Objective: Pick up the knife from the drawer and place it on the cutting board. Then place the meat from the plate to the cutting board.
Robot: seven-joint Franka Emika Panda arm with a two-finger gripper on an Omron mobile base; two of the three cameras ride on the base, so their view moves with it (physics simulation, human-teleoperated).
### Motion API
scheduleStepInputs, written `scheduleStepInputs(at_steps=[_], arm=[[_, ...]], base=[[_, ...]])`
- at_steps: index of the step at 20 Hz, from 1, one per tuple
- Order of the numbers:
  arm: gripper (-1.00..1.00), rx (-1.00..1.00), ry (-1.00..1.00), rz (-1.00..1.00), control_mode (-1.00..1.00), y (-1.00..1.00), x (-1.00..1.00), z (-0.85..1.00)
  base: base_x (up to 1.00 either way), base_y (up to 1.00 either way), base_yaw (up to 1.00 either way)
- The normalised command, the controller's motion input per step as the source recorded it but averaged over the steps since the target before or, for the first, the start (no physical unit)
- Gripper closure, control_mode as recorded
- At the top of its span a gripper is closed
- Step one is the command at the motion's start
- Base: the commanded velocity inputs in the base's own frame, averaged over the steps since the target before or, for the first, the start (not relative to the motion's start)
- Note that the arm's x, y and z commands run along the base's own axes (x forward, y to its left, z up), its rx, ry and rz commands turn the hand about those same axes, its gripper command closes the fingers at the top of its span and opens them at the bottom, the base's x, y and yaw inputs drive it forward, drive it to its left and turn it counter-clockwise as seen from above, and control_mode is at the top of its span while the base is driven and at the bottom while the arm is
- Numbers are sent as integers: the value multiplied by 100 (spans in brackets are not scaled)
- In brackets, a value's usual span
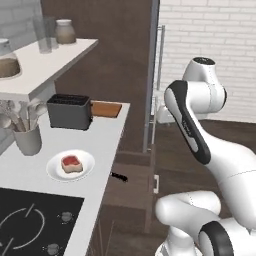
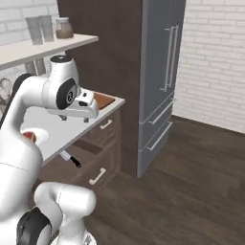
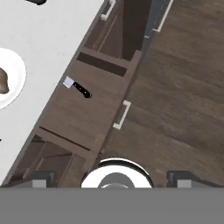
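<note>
Currently the knife [image 3: 78,89] is seen at eleven o'clock, well apart from the wide-spread fingers [image 3: 41,178], handle pointing toward four o'clock.

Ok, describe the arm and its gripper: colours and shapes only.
The arm has glossy white rounded shells with black bands at the joints and dark caps. The gripper shows two small dark grey, blocky finger tips. No cables are visible.

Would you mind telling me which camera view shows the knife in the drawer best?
The hand view: it looks straight down into the open drawer, showing the knife, black handle plus blade base. The left base view shows just its dark handle by the counter edge; the right base view shows it small and low.
</note>
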Motion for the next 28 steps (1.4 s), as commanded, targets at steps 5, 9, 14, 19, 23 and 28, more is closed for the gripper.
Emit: scheduleStepInputs(at_steps=[5, 9, 14, 19, 23, 28], arm=[[-100, 0, 0, 0, 100, 0, 0, 0], [-100, 0, 0, 0, 100, 0, 0, 0], [-100, 0, 0, 0, 100, 0, 0, 0], [-100, 0, 0, 0, 100, 0, 0, 0], [-100, 0, 0, 0, 100, 0, 0, 0], [-100, 0, 0, 0, 100, 0, 0, 0]], base=[[-14, 41, -22], [-7, 66, -39], [-16, 49, -27], [-41, 22, -22], [-9, 2, -5], [-32, 0, 0]])
